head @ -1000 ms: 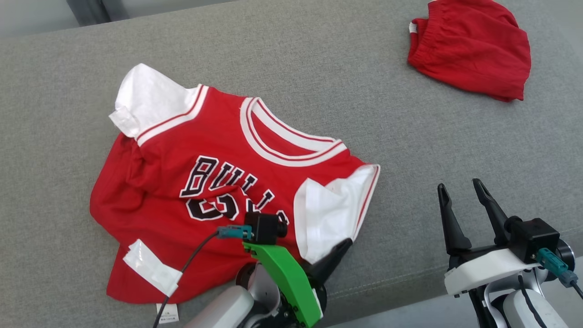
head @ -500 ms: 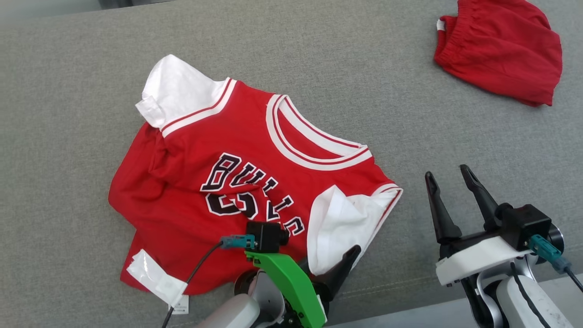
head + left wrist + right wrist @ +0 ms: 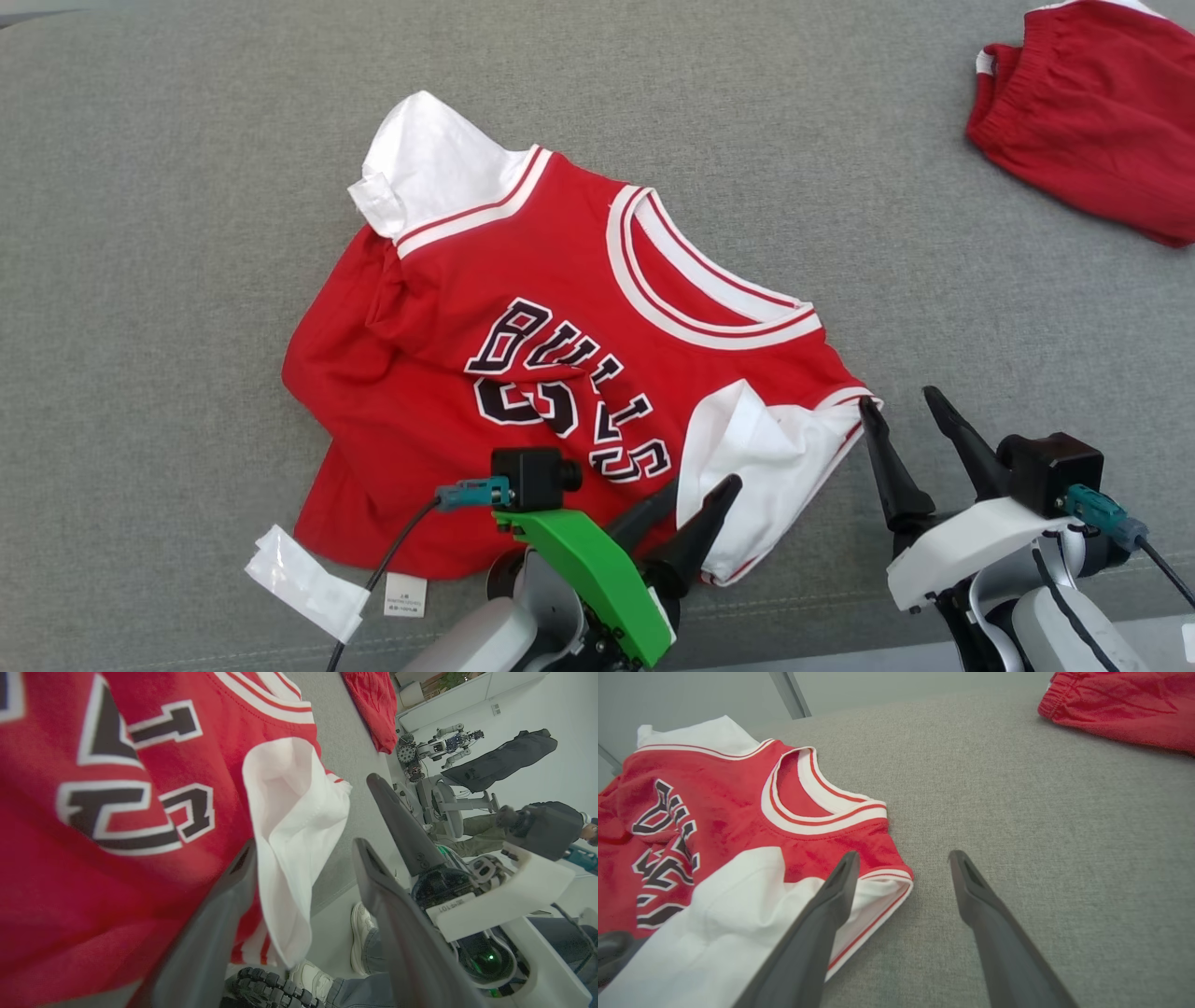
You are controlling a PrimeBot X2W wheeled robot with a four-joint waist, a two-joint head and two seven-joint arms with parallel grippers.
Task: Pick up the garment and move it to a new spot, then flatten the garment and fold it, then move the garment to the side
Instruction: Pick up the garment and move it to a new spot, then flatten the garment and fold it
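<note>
Nearest, the left pincer [image 3: 700, 487] is released, its fingers spread at the near edge of the red jersey [image 3: 439, 401]. The left wrist view adds that the white sleeve [image 3: 289, 826] lies loose between them, and that a person's shoe [image 3: 362, 933] is on the floor below. Just beside it, the right pincer [image 3: 899, 399] is released too; its wrist view puts one finger over the sleeve hem. The jersey lies front-up and wrinkled in the middle of the grey worktop [image 3: 168, 233]. Far right are red shorts [image 3: 1092, 140], well apart.
</note>
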